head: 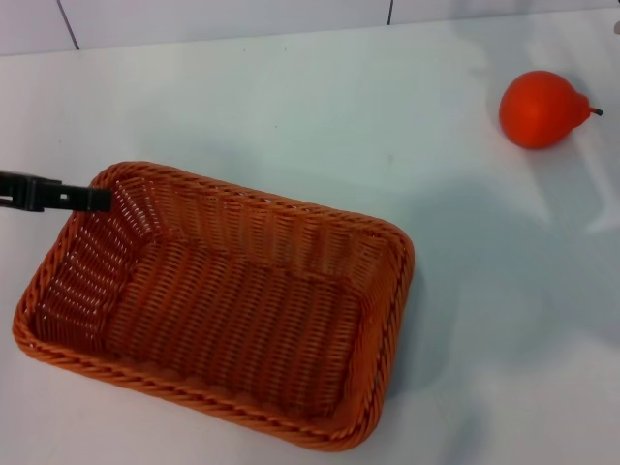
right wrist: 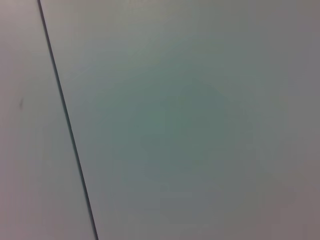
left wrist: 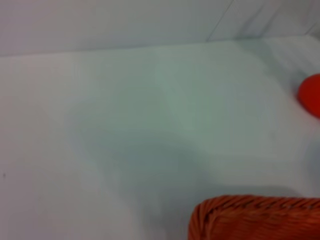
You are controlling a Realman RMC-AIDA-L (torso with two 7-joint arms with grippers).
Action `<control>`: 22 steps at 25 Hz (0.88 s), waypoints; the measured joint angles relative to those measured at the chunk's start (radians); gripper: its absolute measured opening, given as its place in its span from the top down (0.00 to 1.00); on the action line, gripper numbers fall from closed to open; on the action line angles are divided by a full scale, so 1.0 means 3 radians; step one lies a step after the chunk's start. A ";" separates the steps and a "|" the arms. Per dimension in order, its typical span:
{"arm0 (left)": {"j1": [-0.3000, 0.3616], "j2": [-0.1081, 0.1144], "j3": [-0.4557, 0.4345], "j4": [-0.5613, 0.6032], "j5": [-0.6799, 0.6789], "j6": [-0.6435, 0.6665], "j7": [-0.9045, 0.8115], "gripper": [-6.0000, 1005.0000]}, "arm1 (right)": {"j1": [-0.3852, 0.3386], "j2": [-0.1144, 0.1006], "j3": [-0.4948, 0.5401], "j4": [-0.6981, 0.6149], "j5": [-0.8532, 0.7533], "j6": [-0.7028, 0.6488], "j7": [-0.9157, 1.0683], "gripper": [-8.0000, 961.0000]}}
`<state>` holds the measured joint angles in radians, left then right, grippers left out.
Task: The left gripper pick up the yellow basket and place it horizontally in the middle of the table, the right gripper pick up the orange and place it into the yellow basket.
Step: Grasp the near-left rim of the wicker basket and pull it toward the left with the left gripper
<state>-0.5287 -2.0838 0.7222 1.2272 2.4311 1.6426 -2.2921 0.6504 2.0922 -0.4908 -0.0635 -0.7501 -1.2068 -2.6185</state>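
1. The yellow basket (head: 228, 305) sits low and left of centre on the table (head: 291, 107), and the left gripper (head: 97, 199) meets its far-left rim corner; whether its fingers grip the rim, I cannot tell.
2. The basket's long axis slants from far-left to near-right, so it likely needs squaring.
3. The orange (head: 539, 108) lies far right, well apart and unpicked, with its stem pointing right. The right gripper is out of view.
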 joint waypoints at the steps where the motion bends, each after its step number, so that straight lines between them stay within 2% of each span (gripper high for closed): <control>1: -0.0020 -0.0021 0.0001 0.0000 0.0068 -0.0012 -0.0001 0.15 | 0.0000 0.0000 0.0000 0.0001 0.0000 0.0010 0.0000 0.14; 13: -0.0172 -0.0216 0.0015 0.0005 0.0845 -0.0036 -0.0031 0.21 | 0.0010 0.0000 0.0005 -0.0002 0.0000 0.0054 0.0000 0.14; 20: -0.0208 -0.0246 0.0120 0.0007 0.1008 -0.0012 -0.0055 0.24 | 0.0027 0.0000 0.0005 -0.0005 0.0000 0.0069 0.0000 0.14; 22: -0.0219 -0.0247 0.0130 0.0008 0.1011 -0.0004 -0.0060 0.34 | 0.0031 0.0000 0.0005 -0.0004 0.0000 0.0069 0.0000 0.14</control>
<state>-0.5943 -2.1578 0.7611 1.2297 2.7342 1.6414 -2.3102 0.6598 2.0923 -0.4894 -0.0646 -0.7501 -1.1859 -2.6185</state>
